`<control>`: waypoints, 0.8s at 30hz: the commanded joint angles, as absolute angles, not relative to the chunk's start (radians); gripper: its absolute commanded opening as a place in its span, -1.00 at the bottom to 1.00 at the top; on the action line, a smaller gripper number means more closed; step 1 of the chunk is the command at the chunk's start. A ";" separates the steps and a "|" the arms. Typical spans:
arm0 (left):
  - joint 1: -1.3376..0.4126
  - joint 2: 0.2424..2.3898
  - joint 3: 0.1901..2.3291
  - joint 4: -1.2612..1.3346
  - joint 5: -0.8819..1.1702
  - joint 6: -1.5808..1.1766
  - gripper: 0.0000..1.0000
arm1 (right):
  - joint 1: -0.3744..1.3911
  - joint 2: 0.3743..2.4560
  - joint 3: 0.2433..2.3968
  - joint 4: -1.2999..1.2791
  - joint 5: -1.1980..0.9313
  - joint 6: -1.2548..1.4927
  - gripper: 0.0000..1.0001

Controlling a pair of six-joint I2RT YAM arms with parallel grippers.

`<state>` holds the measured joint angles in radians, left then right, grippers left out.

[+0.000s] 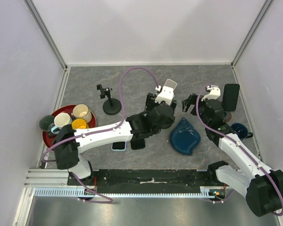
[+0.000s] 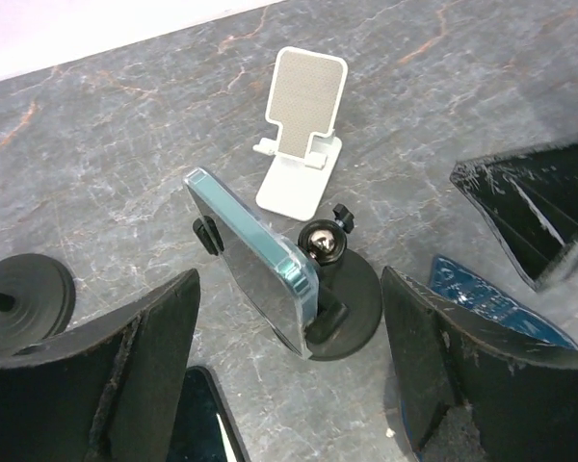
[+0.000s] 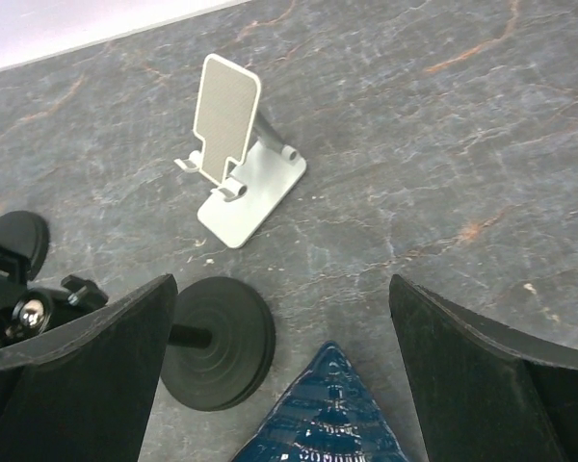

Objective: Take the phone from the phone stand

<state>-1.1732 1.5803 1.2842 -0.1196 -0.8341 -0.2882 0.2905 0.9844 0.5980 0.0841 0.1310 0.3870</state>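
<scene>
Phone (image 2: 255,255) sitting clamped in black phone stand (image 2: 352,298) on counter (image 2: 125,144); removal not yet done. Left hand (image 2: 289,318) spread, flanking phone, not gripping. Right hand (image 3: 281,289) spread, carrying nothing, hovering near white stand (image 3: 236,154). Grasping and lifting remaining.

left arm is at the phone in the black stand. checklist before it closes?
1. Phone seated in the black ball-joint stand: ok, in its clamp.
2. Left tool open: ok.
3. Phone centred ahead of the gap between the left fingers: ok, no contact yet.
4. Right tool open and holding nothing: ok.
5. Stand held down: not ok. Nothing presses on it, so it might lift with the phone.
6. Clamp tightness: cannot tell.
</scene>
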 commanded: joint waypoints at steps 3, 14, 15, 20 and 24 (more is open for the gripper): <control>-1.164 1.661 1.365 -0.109 -0.965 -0.239 0.55 | 0.301 0.937 0.502 0.307 0.052 0.408 0.96; -1.138 1.663 1.351 -0.118 -0.910 -0.245 -0.06 | 0.380 0.940 0.307 0.693 -0.012 0.397 0.96; -1.137 1.660 1.347 -0.114 -0.907 -0.241 -0.12 | 0.387 0.954 0.284 0.725 -0.009 0.393 0.96; -1.132 1.623 1.296 -0.022 -0.864 -0.149 -0.57 | 0.439 1.043 0.281 0.827 -0.093 0.381 0.96; -1.131 1.583 1.258 -0.005 -0.833 -0.101 -0.81 | 0.505 1.129 0.259 0.928 -0.104 0.339 0.96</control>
<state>-1.1301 1.6600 1.2839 -0.0811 -0.8444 -0.1947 0.4587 1.0653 0.2760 0.7479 -0.0536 0.3855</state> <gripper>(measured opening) 0.232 0.982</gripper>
